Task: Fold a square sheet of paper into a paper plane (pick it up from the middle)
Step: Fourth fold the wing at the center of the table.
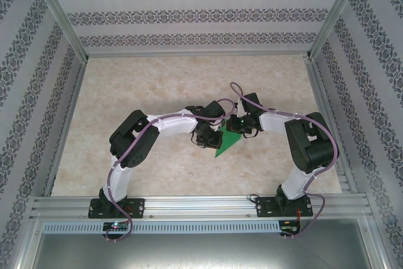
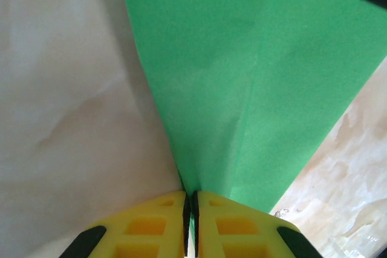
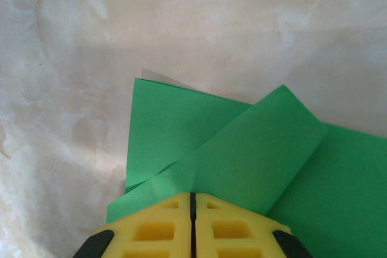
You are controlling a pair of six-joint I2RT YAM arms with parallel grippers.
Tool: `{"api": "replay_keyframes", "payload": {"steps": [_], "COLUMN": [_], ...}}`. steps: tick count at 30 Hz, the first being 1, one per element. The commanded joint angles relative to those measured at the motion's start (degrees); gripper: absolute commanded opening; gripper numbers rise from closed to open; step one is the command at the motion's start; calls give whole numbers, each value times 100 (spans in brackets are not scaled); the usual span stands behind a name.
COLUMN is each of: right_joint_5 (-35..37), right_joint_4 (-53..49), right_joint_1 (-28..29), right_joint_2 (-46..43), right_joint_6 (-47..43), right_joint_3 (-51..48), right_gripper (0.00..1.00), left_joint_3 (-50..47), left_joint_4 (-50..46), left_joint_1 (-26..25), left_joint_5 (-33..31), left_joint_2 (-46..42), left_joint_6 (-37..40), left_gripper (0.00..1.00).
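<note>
A pale, marbled beige table [image 1: 157, 92] carries everything. Two white-and-black robot arms stand on it, the left arm [image 1: 170, 123] and the right arm [image 1: 308, 143]. They bend inward from their bases at the near edge and meet a little right of the table's middle.

Between them lies one bright green sheet of thin paper [image 1: 228, 143], partly folded into a tapering, triangle-like shape. From above, its long axis runs on a diagonal. The narrow point aims toward the near-left and the wide end lies toward the far-right, under the right arm's wrist. In the left wrist view a crease runs lengthwise from the point into the widening green. In the right wrist view one folded flap lies slantwise across the flatter layers.

There are two hands, each with two yellow fingers. The left hand [image 2: 190, 200] has its fingers [image 2: 151, 222] drawn together on the sheet's narrow point, with the paper fanning away from the tips. The right hand [image 3: 192, 200] also has its fingers [image 3: 236, 225] together. They are clamped where the slanted flap meets the wide end, with green paper spreading out on both sides.
</note>
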Motion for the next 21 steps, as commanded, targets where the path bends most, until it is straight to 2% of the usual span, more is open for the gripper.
{"api": "replay_keyframes", "payload": {"steps": [1,14,17,21], "right_joint_5": [208,-375,-652,-1232], "right_joint_4": [-366,-300,-141,482], "right_joint_1": [-31,-73,-114,-150], "right_joint_2": [160,-635,-895,-1012], "right_joint_6": [-123,208,508,1407], "right_joint_3": [-197,-223,-395,-852], "right_gripper": [8,14,15,13], "left_joint_3": [66,44,-36,-140], "left_joint_4": [-306,-428,-412,-392], "left_joint_1": [-22,-169,-181,-227], "left_joint_5": [-489,-607,-743,-916], "left_joint_2": [260,487,479,484], "left_joint_6": [221,366,374,432], "left_gripper": [14,13,13,13]}}
